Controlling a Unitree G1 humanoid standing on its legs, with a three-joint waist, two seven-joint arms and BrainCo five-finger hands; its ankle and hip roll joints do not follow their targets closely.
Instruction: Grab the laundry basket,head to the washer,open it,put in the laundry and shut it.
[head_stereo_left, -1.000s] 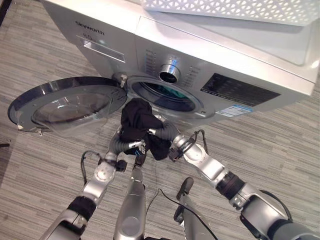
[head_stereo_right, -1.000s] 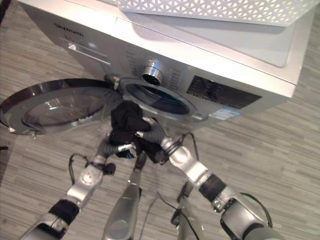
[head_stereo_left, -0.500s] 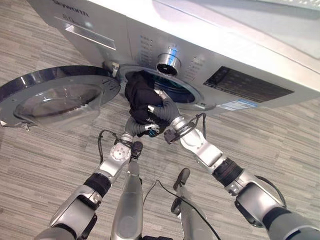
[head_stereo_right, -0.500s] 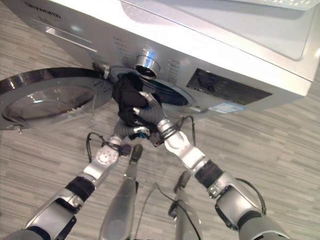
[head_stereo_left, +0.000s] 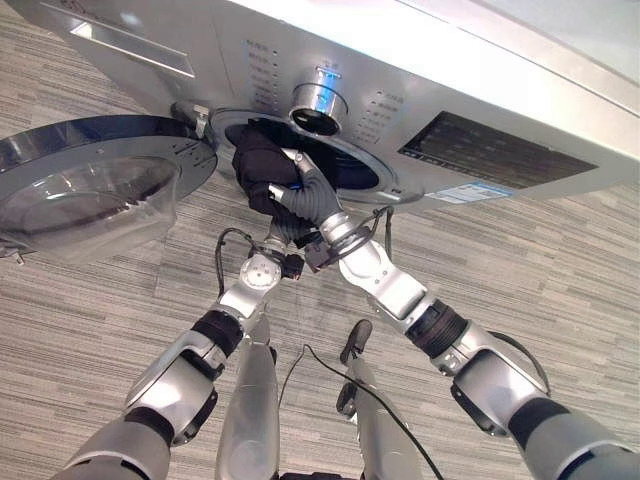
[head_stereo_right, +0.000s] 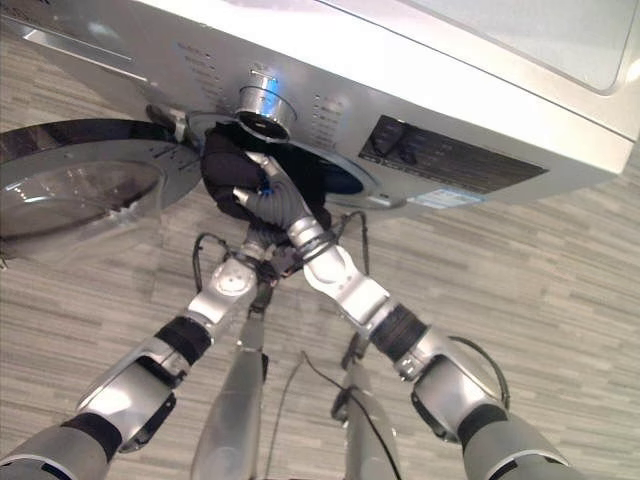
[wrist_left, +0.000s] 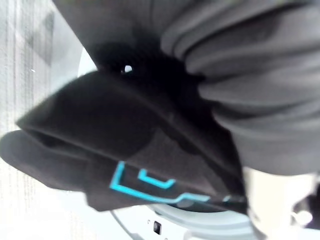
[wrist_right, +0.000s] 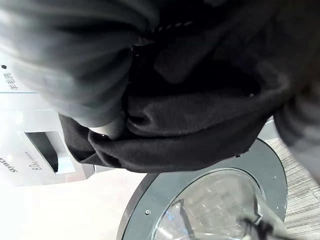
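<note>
Washer door (head_stereo_left: 95, 190) hung swung out at the washer's left, glass facing up. Left hand (head_stereo_left: 285, 228) sat under the black laundry (head_stereo_left: 262, 165), fingers buried in cloth; couldn't tell its state. Bundle was at the drum opening's (head_stereo_left: 345, 172) left rim, only part inside. Right hand (head_stereo_left: 300, 193) was curled round it, silver fingers clamped on the fabric. Likely risk: letting go this shallow would leave cloth draped over the rim, so it slides to the floor or gets pinched in the door seal. Cloth could also snag on a finger as the hand pulls out.
</note>
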